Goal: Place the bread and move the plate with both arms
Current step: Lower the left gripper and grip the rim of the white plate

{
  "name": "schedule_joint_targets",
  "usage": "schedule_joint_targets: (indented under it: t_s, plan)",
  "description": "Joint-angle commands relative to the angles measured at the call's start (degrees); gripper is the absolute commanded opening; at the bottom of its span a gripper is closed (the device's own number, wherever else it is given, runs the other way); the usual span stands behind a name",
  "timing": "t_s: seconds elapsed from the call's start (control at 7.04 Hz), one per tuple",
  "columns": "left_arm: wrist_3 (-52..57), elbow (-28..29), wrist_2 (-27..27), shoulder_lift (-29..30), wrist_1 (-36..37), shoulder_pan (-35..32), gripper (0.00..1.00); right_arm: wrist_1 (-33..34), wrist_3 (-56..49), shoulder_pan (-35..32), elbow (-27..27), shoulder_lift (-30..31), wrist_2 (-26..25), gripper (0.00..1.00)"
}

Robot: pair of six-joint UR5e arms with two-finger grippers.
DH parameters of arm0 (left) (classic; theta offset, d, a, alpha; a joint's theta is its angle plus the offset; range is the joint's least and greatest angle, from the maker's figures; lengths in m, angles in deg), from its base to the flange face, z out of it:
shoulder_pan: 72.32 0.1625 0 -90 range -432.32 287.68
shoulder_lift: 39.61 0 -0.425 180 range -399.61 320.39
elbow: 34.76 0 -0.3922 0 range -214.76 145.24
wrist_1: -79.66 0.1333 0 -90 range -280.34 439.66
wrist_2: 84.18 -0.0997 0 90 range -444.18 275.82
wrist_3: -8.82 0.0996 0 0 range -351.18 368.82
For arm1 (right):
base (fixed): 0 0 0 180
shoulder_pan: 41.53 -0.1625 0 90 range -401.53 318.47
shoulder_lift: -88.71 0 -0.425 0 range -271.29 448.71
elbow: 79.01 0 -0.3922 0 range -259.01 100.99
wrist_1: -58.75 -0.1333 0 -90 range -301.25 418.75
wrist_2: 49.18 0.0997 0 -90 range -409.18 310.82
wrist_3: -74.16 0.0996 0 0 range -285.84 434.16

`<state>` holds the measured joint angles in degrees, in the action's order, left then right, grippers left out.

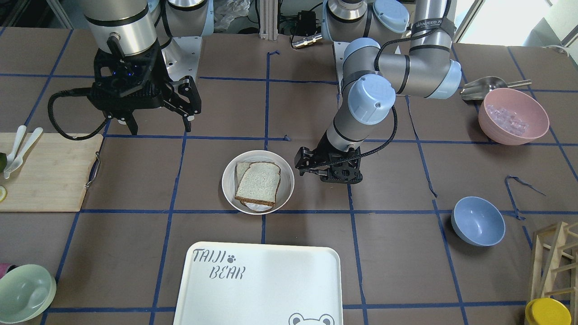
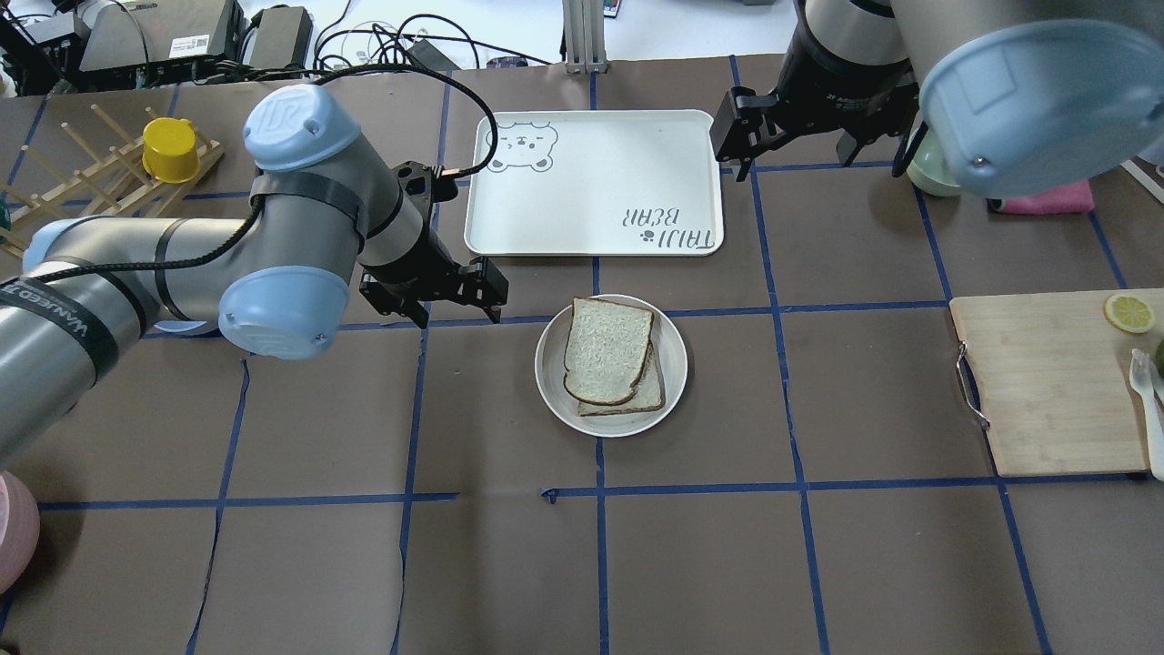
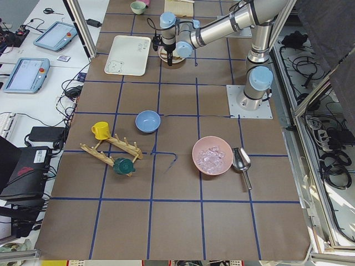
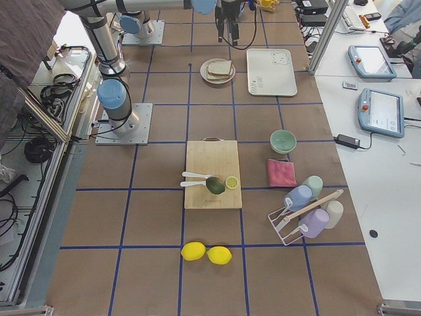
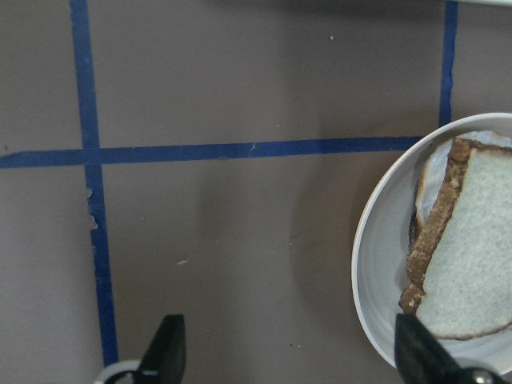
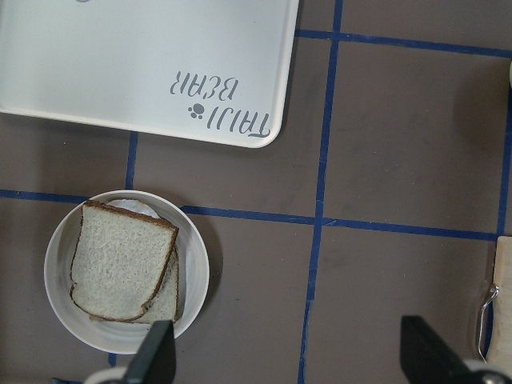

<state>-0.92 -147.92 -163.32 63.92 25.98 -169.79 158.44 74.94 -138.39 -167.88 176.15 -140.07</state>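
Bread [image 2: 607,350]: we count two slices, this one atop a second slice [image 2: 650,396], on one plate [image 2: 550,364].
Left fingers [image 5: 170,352]: spread, empty, just left of plate.
Right fingers [image 6: 156,356]: spread, empty, far right.

Even, diffuse light is falling across the brown tabletop [image 2: 818,564], casting only soft, faint shadows (the clearest is lying beside the plate [image 5: 364,264] in the left wrist view). Daylight is washing out the front-facing view's upper right corner, and the tool fingertips [image 6: 156,352] are showing blurred at both wrist views' lower edges.
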Motion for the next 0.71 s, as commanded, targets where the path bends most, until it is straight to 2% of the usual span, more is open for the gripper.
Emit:
schedule_joint_targets:
  t_s: [0.0,0.28,0.57]
  plan:
    - [-3.52,-0.66,2.66,3.07,2.61,-0.7,0.73,-0.02,-0.17,0.7,0.01,-0.25,-0.08,1.0]
    - [-4.58,-0.66,2.94,4.92,4.02,-1.05,0.73,-0.46,-0.69,0.89,0.19,0.27,-0.25,1.0]
    - [-4.85,-0.66,2.85,6.59,5.94,-2.98,0.73,-0.45,-3.06,4.81,0.02,0.36,0.09,1.0]
